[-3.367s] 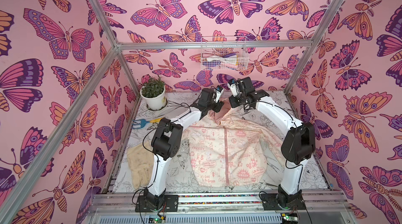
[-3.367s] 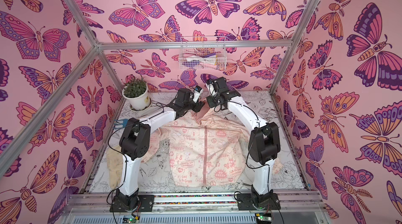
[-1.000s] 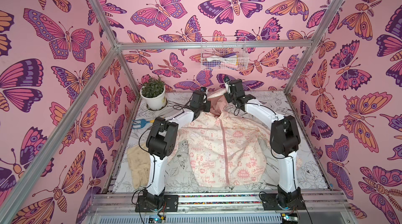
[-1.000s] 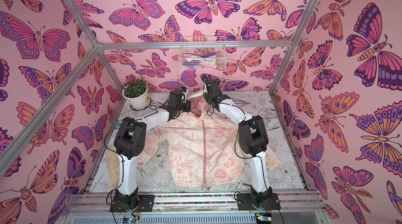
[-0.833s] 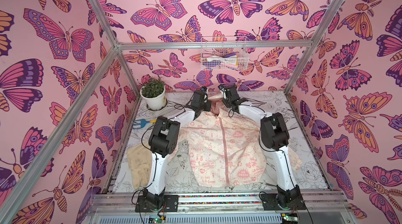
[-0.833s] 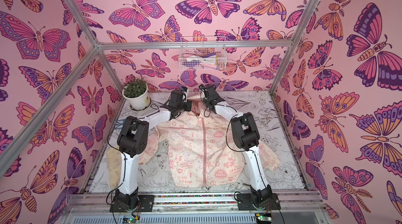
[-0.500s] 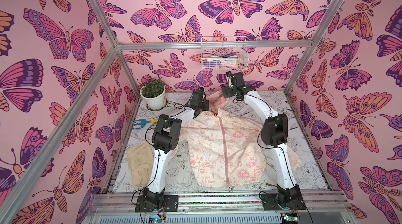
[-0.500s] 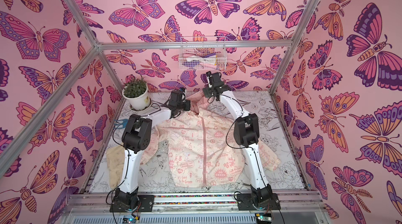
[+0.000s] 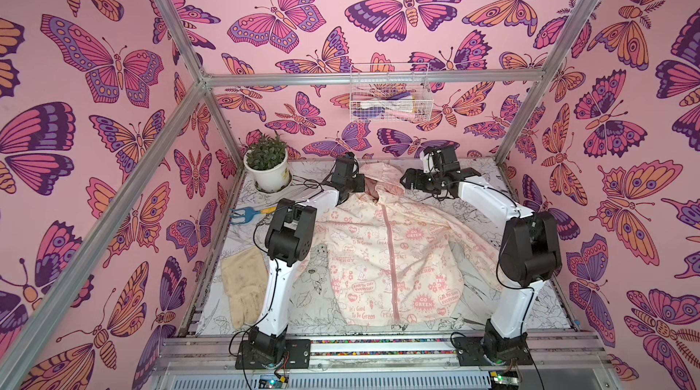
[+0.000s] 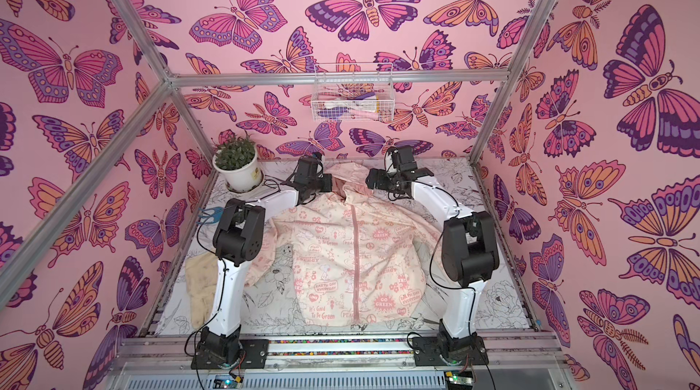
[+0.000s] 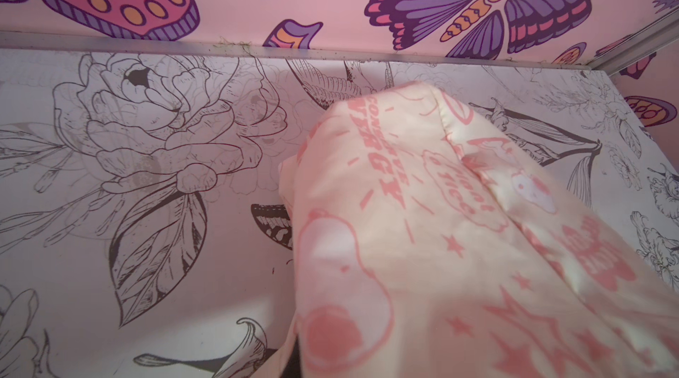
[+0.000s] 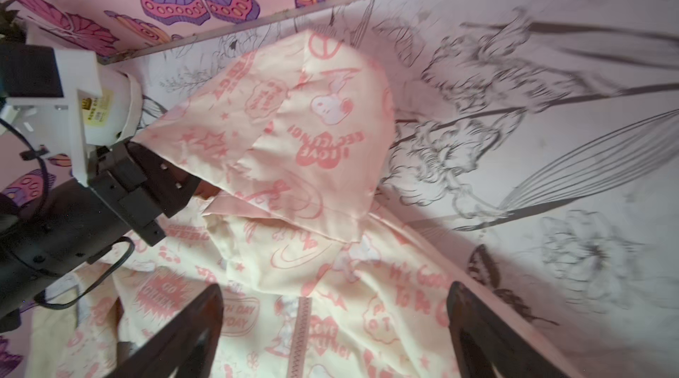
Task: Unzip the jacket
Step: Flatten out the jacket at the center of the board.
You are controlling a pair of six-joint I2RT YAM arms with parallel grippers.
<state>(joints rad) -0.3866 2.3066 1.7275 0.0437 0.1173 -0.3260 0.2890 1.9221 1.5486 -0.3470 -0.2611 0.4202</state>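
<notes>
On the flower-printed table (image 9: 538,301), between the two white arms, the jacket (image 9: 386,255) lies spread front-up, its hem toward the arm bases and its hood (image 9: 382,176) up near the back wall (image 9: 341,122). From where I stand the pink zipper (image 9: 392,263) runs straight down the middle of the chest, and it looks closed along every bit I can see, right up to the collar. The left gripper (image 9: 361,189) sits at the hood's edge on the plant side, pressed together on a fold of the cream cloth. The right wrist view shows it biting the hood's rim, with the cloth tented up there, and that same cloth drapes across much of the left wrist view. The right gripper (image 9: 403,181) hangs just beside the hood on its other side, its two black fingers (image 12: 474,324) spread wide with nothing clamped between them. Under the gap lie the collar and the top of the zipper. Whether the fingertips touch the cloth I cannot tell. Over on the left, a potted plant (image 9: 267,168) stands in the far corner, a blue hand rake (image 9: 246,213) lies by the wall, and a beige glove (image 9: 242,285) rests flat near the left arm's base. A wire basket (image 9: 388,98) hangs on the back wall.
</notes>
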